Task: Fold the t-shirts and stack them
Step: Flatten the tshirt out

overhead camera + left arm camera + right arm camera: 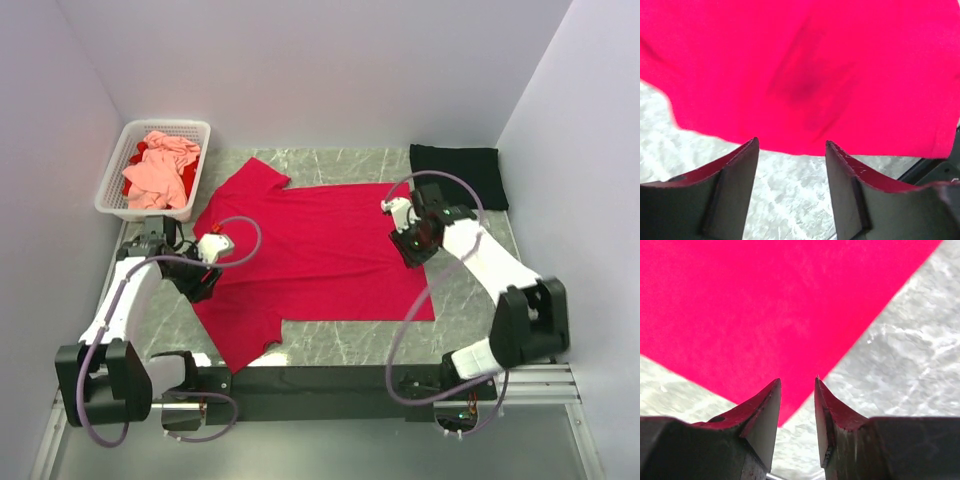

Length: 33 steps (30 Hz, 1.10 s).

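Observation:
A crimson-red t-shirt [320, 250] lies spread flat on the marble table, its sleeves toward the left. My left gripper [203, 288] hovers at the shirt's left edge. In the left wrist view it [792, 142] is open with bare marble between the fingers and the red cloth [805, 75] just beyond the tips. My right gripper [408, 256] is over the shirt's right edge. It [797, 380] is open too, and a corner of the red shirt [765, 305] shows below the gap, not pinched. A folded black t-shirt [458, 172] lies at the back right. A salmon-pink t-shirt [160, 172] is crumpled in the basket.
The white lattice basket [108, 192] stands at the back left, with some red cloth [135, 155] under the pink shirt. Walls close in on the left, back and right. A dark rail [330, 378] with the arm bases runs along the near edge.

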### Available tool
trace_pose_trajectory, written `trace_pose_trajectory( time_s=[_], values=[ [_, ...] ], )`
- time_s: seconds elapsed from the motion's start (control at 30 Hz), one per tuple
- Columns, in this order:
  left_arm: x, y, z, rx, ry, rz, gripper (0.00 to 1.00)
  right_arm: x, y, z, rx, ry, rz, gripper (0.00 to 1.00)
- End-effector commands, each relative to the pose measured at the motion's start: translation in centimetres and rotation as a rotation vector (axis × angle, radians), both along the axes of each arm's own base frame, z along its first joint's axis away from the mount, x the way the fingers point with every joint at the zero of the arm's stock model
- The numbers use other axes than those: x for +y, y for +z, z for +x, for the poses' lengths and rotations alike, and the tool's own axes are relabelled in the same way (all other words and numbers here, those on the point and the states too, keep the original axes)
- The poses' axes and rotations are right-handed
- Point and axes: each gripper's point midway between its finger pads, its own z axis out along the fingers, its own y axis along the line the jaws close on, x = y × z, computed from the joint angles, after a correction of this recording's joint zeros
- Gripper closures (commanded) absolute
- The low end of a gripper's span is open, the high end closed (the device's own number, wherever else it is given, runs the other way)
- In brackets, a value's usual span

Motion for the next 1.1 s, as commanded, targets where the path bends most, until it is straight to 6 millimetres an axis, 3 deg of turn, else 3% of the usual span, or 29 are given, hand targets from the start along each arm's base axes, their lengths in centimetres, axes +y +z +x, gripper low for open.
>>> trace_pose_trajectory(
  time_s=[0.0,0.03,0.2,0.33,0.47,0.6,0.73,0.87,1.0,1.07],
  values=[
    [-1.0,-1.6,-2.5,0.043,-0.090,-0.045,0.39,-1.3,-0.8,-1.9,-0.025,0.105,-0.062,0.59],
    [-1.1,-1.8,-2.5,0.036,-0.081,-0.046,0.39,-1.3,-1.0,-2.0,-0.027,0.111,-0.069,0.59],
    [-0.7,-1.7,1.3,-0.053,0.032,-0.051,0.43,-0.5,-3.3,-2.2,0.055,0.091,-0.085,0.66],
    [0.2,-2.8,4.1,-0.049,0.116,-0.029,0.45,-0.2,-5.7,-1.3,0.106,0.047,-0.112,0.73],
    [1.1,-4.6,5.3,-0.017,0.150,0.017,0.46,-0.3,-7.7,-1.6,0.180,0.026,-0.140,0.75],
    [1.9,-6.8,3.7,0.060,0.114,0.077,0.48,-0.9,-8.5,-3.1,0.244,0.052,-0.183,0.77],
    [1.5,-7.9,-0.5,0.168,0.016,0.083,0.48,-1.3,-8.6,-5.2,0.292,0.095,-0.202,0.77],
    [1.3,-7.7,-4.5,0.240,-0.068,0.090,0.50,-1.7,-8.1,-7.3,0.321,0.140,-0.202,0.77],
    [1.0,-6.2,-4.8,0.209,-0.090,0.077,0.52,-1.3,-6.9,-8.5,0.344,0.177,-0.163,0.75],
    [0.3,-4.6,-3.5,0.189,-0.078,0.032,0.50,-0.3,-5.6,-8.2,0.322,0.185,-0.112,0.74]
  ],
)
